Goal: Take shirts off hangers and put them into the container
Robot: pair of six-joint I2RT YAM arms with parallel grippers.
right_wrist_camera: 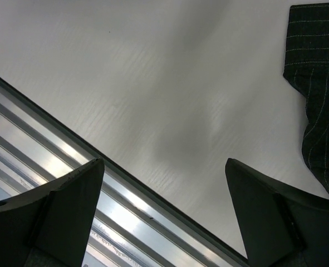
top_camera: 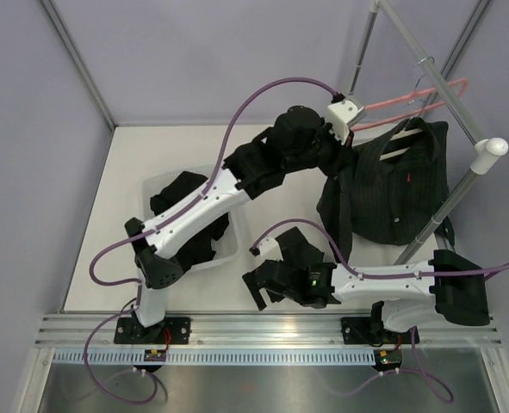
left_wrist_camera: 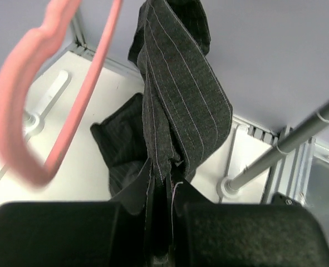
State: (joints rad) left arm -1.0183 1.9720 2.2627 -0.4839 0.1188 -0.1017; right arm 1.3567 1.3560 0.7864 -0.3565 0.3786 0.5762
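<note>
A charcoal pinstriped shirt (top_camera: 392, 185) with a small red mark hangs from a cream-white hanger (top_camera: 399, 138) on the rack. My left gripper (top_camera: 344, 146) is at the shirt's left shoulder, shut on a fold of the striped cloth (left_wrist_camera: 175, 100). The pink hanger (top_camera: 418, 96) hangs bare on the rail just behind; in the left wrist view the pink hanger (left_wrist_camera: 19, 111) is close on the left. A black shirt (top_camera: 181, 200) lies in the white container (top_camera: 224, 258) at the left. My right gripper (top_camera: 254, 274) hovers low near the table's front edge, open and holding nothing (right_wrist_camera: 164, 183).
The grey rack pole (top_camera: 448, 202) slants down to its foot (left_wrist_camera: 230, 186) on the table, right of the hanging shirt. A metal rail (right_wrist_camera: 125, 194) runs along the table's front edge under my right gripper. A striped cloth end (right_wrist_camera: 320, 83) lies to its right.
</note>
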